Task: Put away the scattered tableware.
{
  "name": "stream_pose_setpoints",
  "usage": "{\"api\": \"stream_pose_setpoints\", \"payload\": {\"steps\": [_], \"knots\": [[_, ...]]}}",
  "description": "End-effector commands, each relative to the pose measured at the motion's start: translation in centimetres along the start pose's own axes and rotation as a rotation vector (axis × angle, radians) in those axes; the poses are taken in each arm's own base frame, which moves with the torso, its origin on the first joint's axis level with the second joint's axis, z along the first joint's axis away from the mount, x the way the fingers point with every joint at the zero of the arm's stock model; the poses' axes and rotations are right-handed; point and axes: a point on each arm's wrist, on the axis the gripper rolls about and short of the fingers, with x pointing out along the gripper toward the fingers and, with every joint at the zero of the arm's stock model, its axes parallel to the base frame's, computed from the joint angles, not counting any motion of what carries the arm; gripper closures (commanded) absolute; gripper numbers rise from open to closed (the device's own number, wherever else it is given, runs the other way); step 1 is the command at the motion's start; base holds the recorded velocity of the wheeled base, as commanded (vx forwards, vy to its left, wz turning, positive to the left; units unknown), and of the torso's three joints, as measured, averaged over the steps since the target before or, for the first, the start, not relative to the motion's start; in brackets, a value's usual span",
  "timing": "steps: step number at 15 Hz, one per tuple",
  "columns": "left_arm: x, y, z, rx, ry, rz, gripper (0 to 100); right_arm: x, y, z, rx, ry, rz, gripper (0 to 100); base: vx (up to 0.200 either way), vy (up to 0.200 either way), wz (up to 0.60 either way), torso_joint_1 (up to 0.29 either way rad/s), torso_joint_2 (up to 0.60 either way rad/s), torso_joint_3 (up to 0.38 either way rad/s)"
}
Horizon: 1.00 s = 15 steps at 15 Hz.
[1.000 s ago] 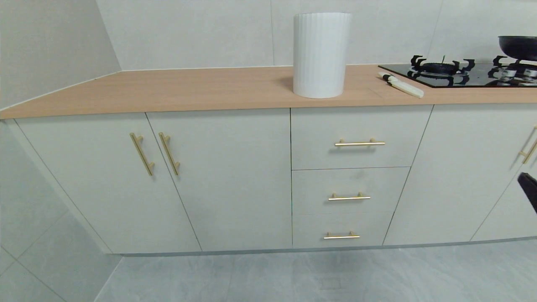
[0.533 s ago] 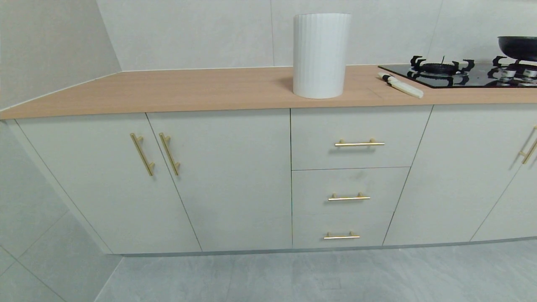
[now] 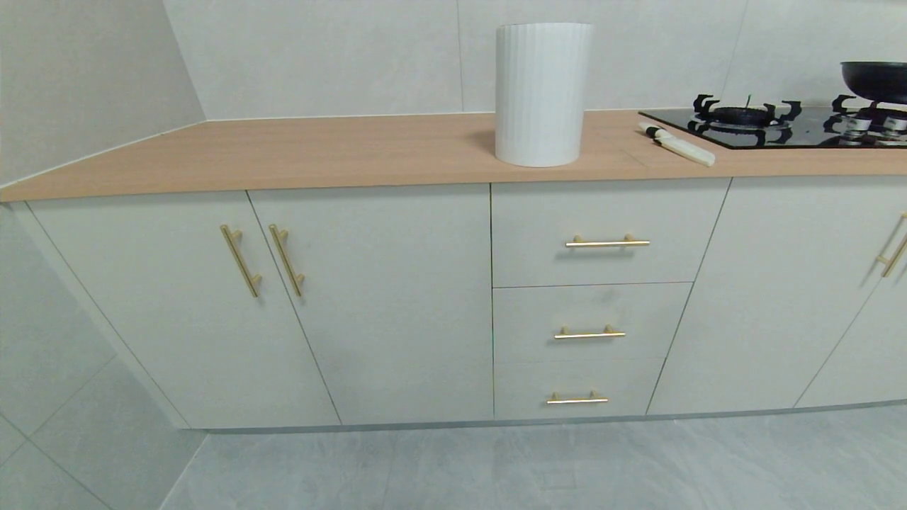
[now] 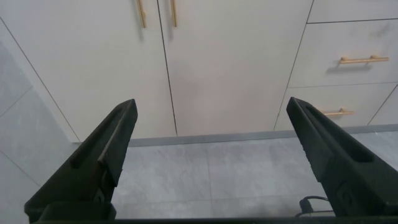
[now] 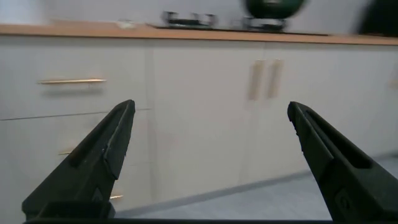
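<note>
Grippers first: found left gripper (image 4: 210, 106) and right gripper (image 5: 210, 107) spread wide, empty, low before cabinet fronts (image 4: 230, 68). Logged countertop (image 3: 319, 152) above both; white ribbed container (image 3: 543, 92) upright there; knife (image 3: 677, 143) beside it, toward right gripper's side, long axis slanting. Judged right gripper nearer.

Head view downward onto counter (image 3: 319, 152); low wrist views, seemingly nearer, on the same drawers (image 3: 592, 312).

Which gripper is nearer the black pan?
Right, likely. The right gripper faces cabinets just below the pan; the left gripper hangs low before the doors left of the drawers, farther from it.
</note>
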Motion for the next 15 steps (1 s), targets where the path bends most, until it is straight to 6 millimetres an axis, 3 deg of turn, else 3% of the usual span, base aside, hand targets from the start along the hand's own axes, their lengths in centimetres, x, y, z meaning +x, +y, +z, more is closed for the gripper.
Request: {"api": "stream_pose_setpoints", "payload": {"steps": [1,5,15], "knots": [[0.0,0.0,0.0,0.0,0.0,0.0,0,0.3,0.5,-2.5,0.06,0.069,0.101,0,0.0,0.0,0.0,0.0,0.0,0.0],[0.0,0.0,0.0,0.0,0.0,0.0,0,0.5,1.2,-6.2,0.095,0.199,0.244,0,0.0,0.0,0.0,0.0,0.0,0.0],[0.0,0.0,0.0,0.0,0.0,0.0,0,0.4,1.2,-6.5,0.097,0.234,0.232,0,0.0,0.0,0.0,0.0,0.0,0.0]]}}
